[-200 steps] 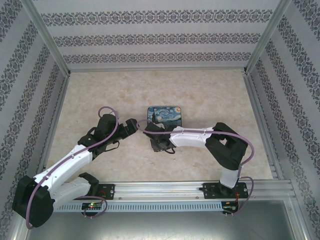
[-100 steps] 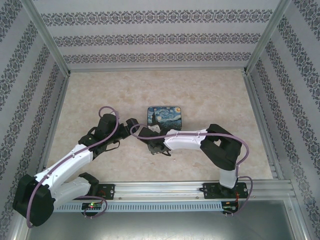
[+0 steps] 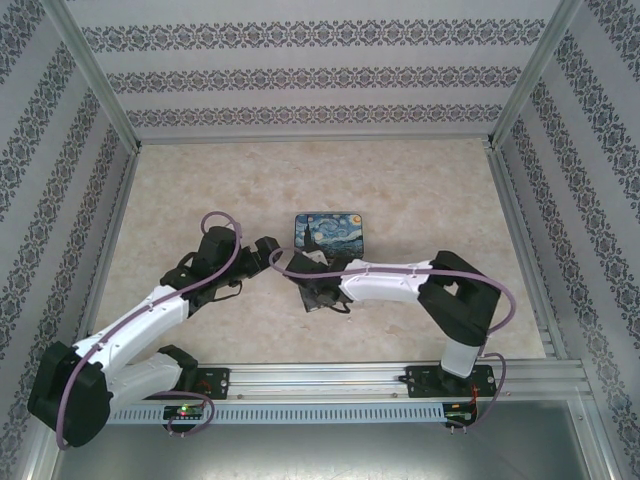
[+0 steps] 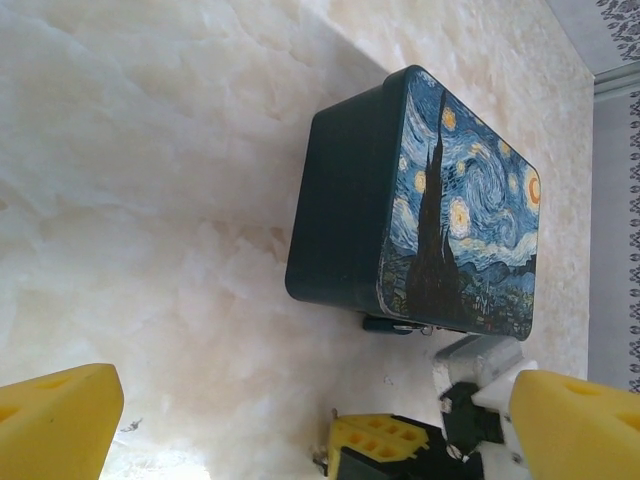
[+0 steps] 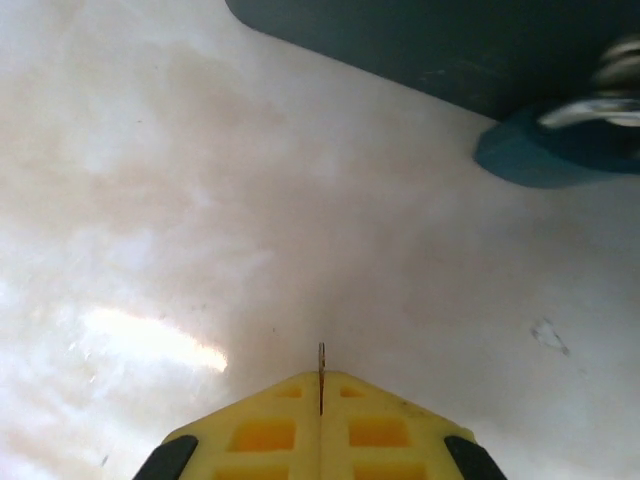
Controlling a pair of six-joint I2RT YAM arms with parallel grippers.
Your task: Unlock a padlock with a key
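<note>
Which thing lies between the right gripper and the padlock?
Nothing. In the right wrist view, bare table separates the right gripper, shut on the key, from the padlock.

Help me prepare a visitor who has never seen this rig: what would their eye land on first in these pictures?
The painted tin, with its swirling starry-night lid, stands out first at mid-table, just beyond both arms' tips. In the right wrist view, the right gripper has its yellow fingers pressed shut on the key, a thin sliver poking out. The teal padlock lies ahead of it, beside the tin's dark wall.
</note>
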